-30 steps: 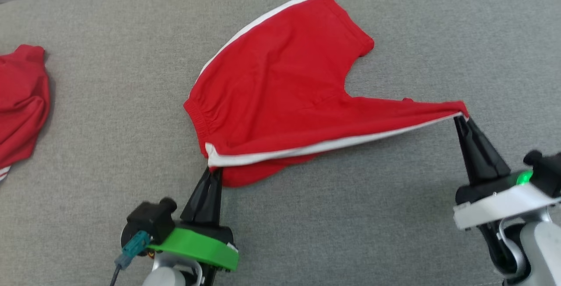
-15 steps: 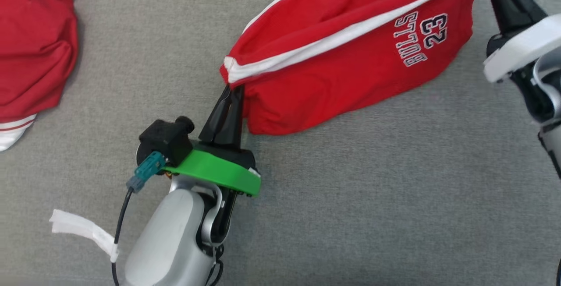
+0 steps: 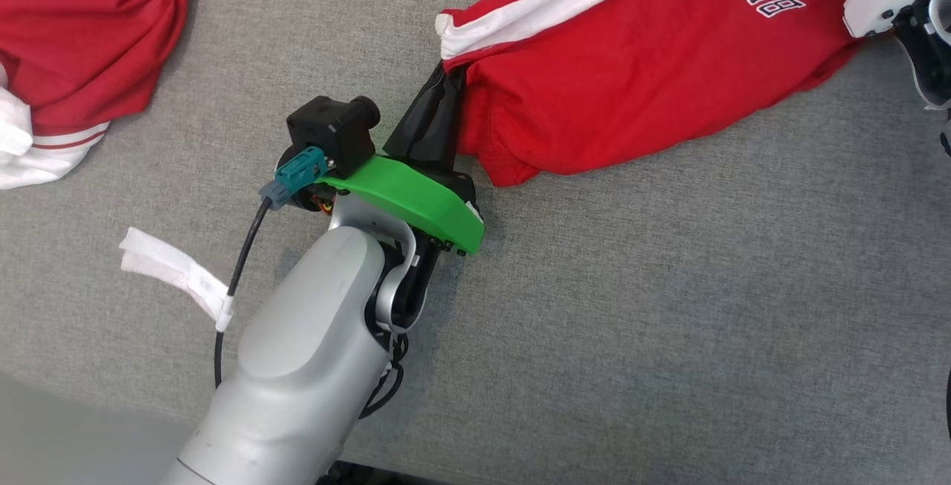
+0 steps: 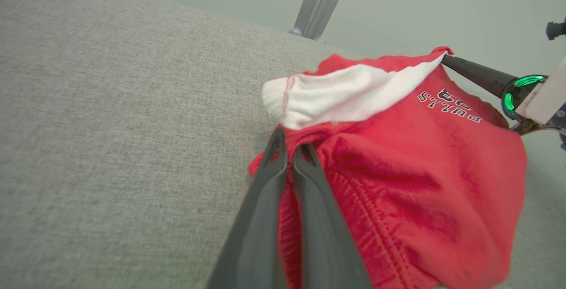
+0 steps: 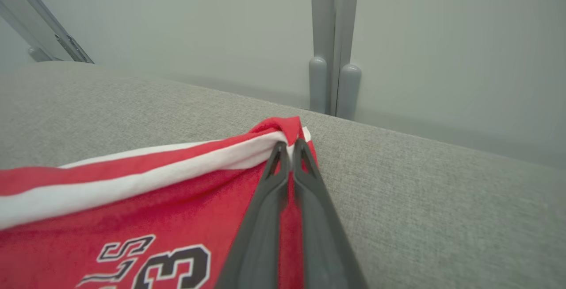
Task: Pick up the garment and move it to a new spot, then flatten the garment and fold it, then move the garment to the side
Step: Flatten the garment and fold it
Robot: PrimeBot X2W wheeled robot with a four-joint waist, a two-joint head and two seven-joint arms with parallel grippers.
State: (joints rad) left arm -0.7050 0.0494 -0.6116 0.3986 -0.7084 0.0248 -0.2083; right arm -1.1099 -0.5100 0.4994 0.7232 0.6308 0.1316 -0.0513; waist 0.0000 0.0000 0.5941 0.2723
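Two pinches: my left gripper (image 4: 289, 140) and right gripper (image 5: 289, 147) each clench the red shorts (image 3: 631, 76) (white-striped), stretched between them.

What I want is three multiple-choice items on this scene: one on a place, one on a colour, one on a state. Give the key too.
1. In the head view, the second red garment lies at the: A) lower right B) upper left C) centre.
2. The stripe along the held shorts is: A) blue B) black C) white.
3. The left hand is: A) shut on the shorts B) open above them C) shut beside them, holding nothing.

Key: 1 B, it sits in that view's top left corner; 2 C, a white band runs along the red edge; 3 A, its fingers pinch the cloth just below the stripe's end.
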